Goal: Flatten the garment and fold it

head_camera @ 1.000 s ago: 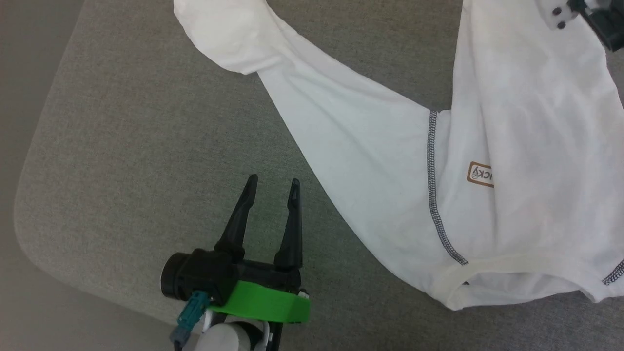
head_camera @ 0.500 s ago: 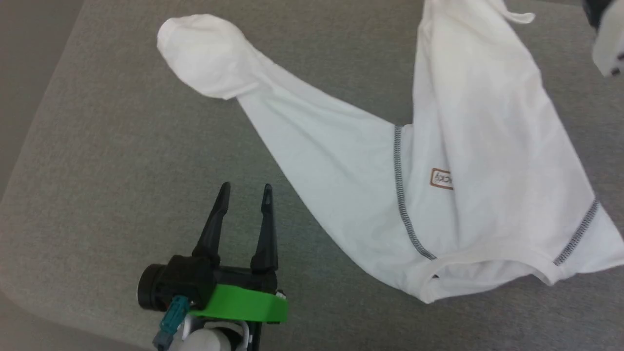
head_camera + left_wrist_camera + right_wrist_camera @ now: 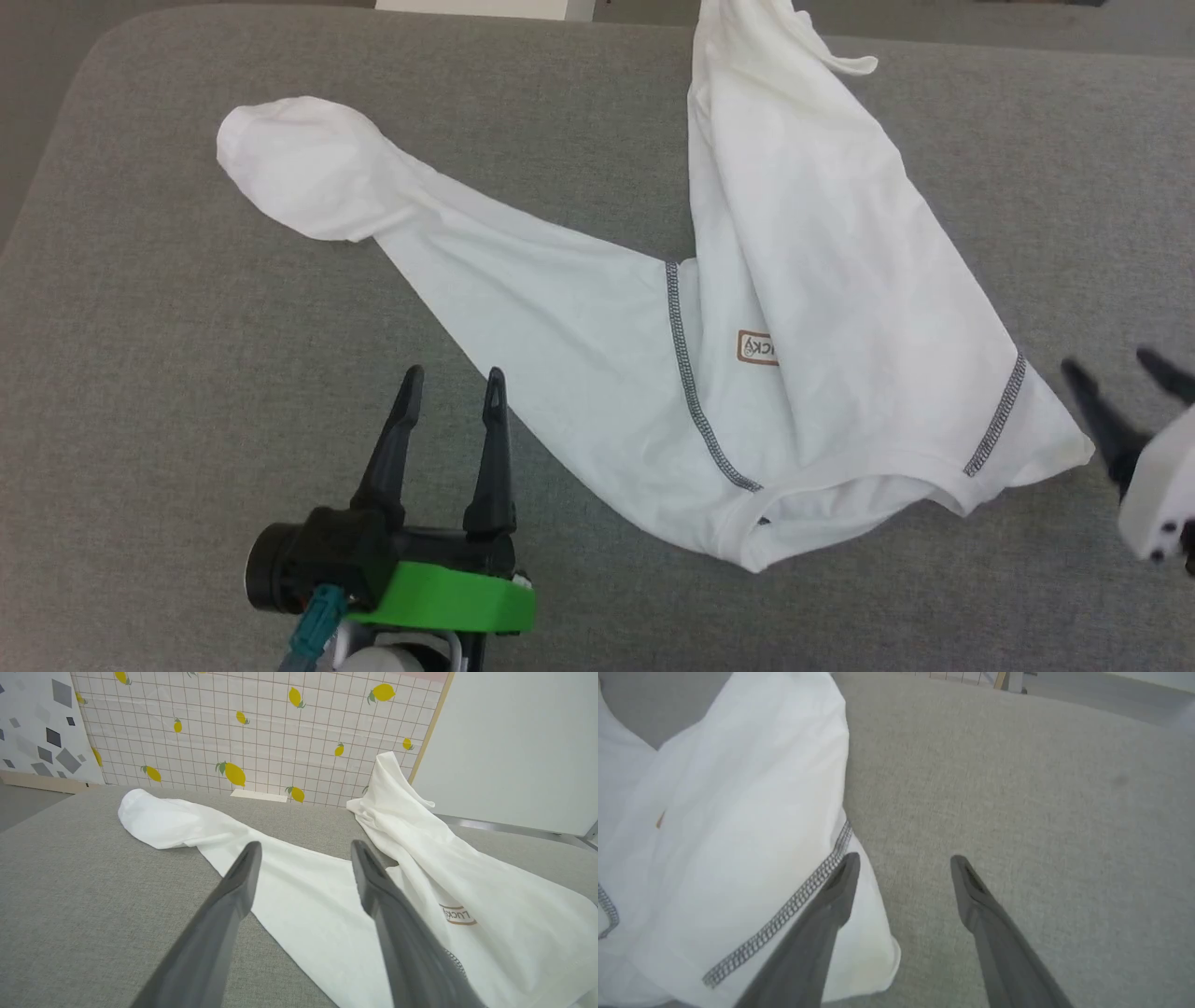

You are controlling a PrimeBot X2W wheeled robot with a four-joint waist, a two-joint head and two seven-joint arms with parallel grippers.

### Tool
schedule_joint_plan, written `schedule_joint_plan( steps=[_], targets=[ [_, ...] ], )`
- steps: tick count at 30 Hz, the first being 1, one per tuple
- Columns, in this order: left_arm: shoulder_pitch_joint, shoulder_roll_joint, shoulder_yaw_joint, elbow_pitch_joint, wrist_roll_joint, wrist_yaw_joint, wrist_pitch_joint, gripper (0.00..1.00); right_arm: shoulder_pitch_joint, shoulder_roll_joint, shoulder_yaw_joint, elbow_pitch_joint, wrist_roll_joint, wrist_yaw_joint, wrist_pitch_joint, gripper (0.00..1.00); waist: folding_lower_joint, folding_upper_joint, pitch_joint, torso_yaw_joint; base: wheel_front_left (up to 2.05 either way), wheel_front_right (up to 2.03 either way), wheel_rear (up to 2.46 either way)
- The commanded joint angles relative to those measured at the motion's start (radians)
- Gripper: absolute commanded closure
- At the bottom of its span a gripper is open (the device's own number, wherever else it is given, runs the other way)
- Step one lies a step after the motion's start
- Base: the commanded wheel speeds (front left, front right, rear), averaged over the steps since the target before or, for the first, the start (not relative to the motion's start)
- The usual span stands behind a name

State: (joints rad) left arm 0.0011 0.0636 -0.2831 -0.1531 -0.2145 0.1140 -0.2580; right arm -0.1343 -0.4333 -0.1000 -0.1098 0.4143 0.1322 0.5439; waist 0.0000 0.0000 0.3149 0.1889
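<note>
My left gripper [image 3: 453, 375] and right gripper [image 3: 1108, 362] are wide open, empty, beside the garment [image 3: 822, 280]; I should pinch its shoulders and pull apart gently.

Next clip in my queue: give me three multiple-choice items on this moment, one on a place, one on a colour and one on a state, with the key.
1. In the head view, where is the left gripper relative to the garment?
A. Resting on top of its middle
B. At the near edge of its sleeve, mostly over bare grey surface
C. Past its far end

2. What colour borders the chest patch?
A. Green
B. Brown
C. Blue

3. How is the right gripper?
A. Shut on the garment
B. Shut on nothing
C. Open, holding nothing

Key:
1 B, its fingers rise from grey surface toward the sleeve edge.
2 B, a brown frame rings the patch.
3 C, its fingers stand wide apart, clamping nothing.
</note>
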Motion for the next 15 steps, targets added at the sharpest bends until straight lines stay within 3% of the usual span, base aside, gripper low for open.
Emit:
schedule_joint_plan(
  steps=[1,5,11,12,14,15],
  targets=[
    [0.012,0.004,0.004,-0.005,0.009,-0.007,-0.004,0.0,0.036,0.014,-0.009,-0.024,-0.001,-0.002,0.017,0.0,0.0,0.0,0.004,0.003,0.0,0.0,0.0],
    [0.01,0.004,0.002,-0.005,0.012,-0.011,-0.004,0.0,0.107,0.025,-0.004,-0.047,-0.015,-0.002,0.051,0.0,0.0,0.0,0.014,0.018,0.0,0.0,0.0],
    [0.006,0.003,0.002,-0.006,0.015,-0.012,-0.004,0.0,0.09,0.042,0.02,0.028,-0.03,-0.002,0.028,0.02,0.0,0.0,0.033,0.039,0.0,0.0,0.0],
    [0.005,0.003,0.002,-0.007,0.016,-0.012,-0.004,0.0,0.08,0.045,0.022,0.048,-0.033,-0.002,0.025,0.58,0.0,0.0,0.036,0.042,0.0,0.0,0.0],
    [0.003,0.002,0.001,-0.007,0.017,-0.012,-0.004,0.0,0.063,0.05,0.024,0.079,-0.039,-0.002,0.018,1.0,0.0,0.0,0.041,0.045,0.0,0.0,0.0],
    [0.003,0.002,0.001,-0.007,0.018,-0.011,-0.004,0.0,0.054,0.053,0.018,0.087,-0.045,-0.002,0.008,1.0,0.0,0.0,0.042,0.045,0.0,0.0,0.0]
  ],
)
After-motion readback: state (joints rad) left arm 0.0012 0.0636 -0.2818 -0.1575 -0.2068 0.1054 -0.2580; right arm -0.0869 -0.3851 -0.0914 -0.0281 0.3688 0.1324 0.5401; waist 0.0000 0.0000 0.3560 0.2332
